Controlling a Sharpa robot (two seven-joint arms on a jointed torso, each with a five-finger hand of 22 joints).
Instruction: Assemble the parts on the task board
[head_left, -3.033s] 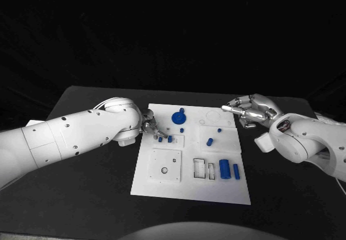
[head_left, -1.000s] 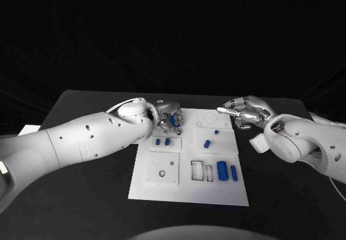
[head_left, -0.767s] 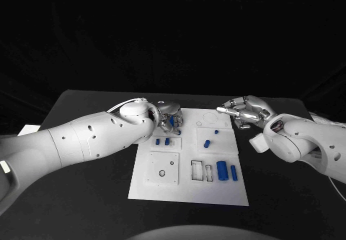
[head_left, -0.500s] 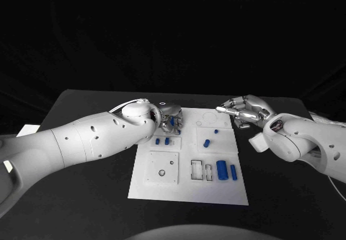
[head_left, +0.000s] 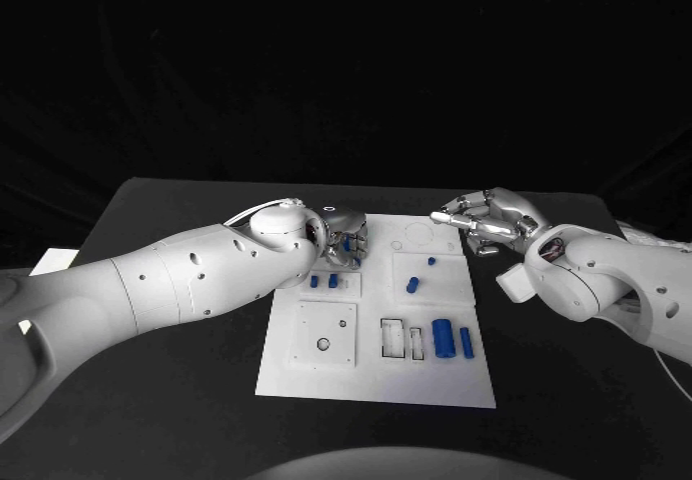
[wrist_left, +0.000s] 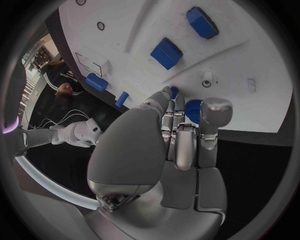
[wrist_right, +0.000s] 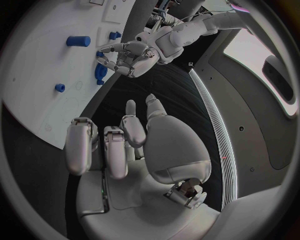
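Task board (head_left: 378, 370) — a white plate lying flat at the middle of the black worktop (head_left: 159, 340), its long side running away from the robot. Blue parts on it: 2 small blocks (head_left: 323, 282) side by side near the board's left edge, a short peg (head_left: 431, 263) and a slanted cylinder (head_left: 413, 285) to their right, and nearer the robot a thick cylinder (head_left: 443, 338) beside a thin bar (head_left: 466, 343), with 2 empty rectangular slots (head_left: 400, 338) just to their left. The left hand (head_left: 340, 238) reaches over the board's far left corner, fingers bent down; the left wrist view shows its thumb and fingertips (wrist_left: 212, 107) closed at a small blue peg, while the round blue disc part (wrist_left: 193, 110) lies on the board beside the fingers, not held. The right hand (head_left: 488, 222) hovers beyond the board's far right corner, above the worktop — its fingers are loosely curled yet apart, and the right wrist view shows nothing between them. The 2 hands are well apart, with the far end of the board between them.
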